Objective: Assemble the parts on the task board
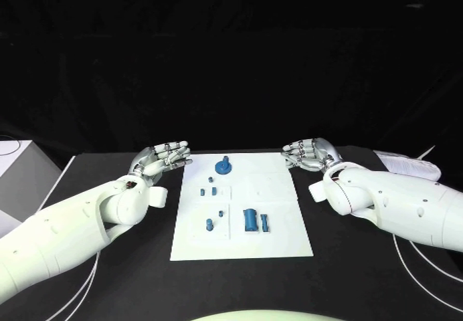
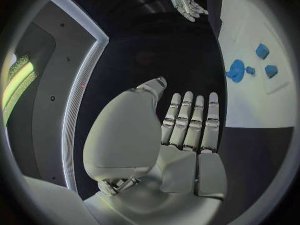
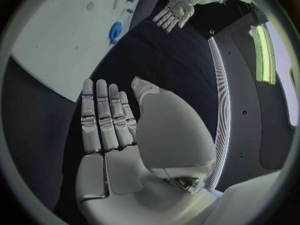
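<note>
Lying flat in the middle of the black table (image 1: 116,267): the white task board (image 1: 280,241), with blue parts spread over it. Standing near its far edge, a round blue part with an upright peg (image 1: 224,165); sitting nearer the middle, two small blue pieces (image 1: 207,191) side by side and one more just beyond them (image 1: 211,179); lying toward the near half, a larger blue cylinder (image 1: 250,219) with a slim blue piece (image 1: 266,223) just beside it, and two small blue bits (image 1: 209,225) off to their left. Nothing blocking the board from above; both hands hanging off its far corners, apart from every part.

Showing in the left wrist view, the round blue part (image 2: 235,70) with two small blue pieces (image 2: 262,51) beyond it on the board (image 2: 250,105), and the other hand far across the table. Showing in the right wrist view, the board's bare corner (image 3: 56,50), the round blue part (image 3: 115,32) and the opposite hand in the distance.

Hovering beside the board's far left corner, the left hand (image 1: 164,158), fingers loosely curled in the head view, stretched out flat and close together in its own wrist view (image 2: 187,135), holding nothing. Hovering beside the far right corner, the right hand (image 1: 309,154), likewise spread flat in its wrist view (image 3: 109,130), gripping nothing, touching nothing

A white box-like object (image 1: 19,174) sitting at the table's left side
</note>
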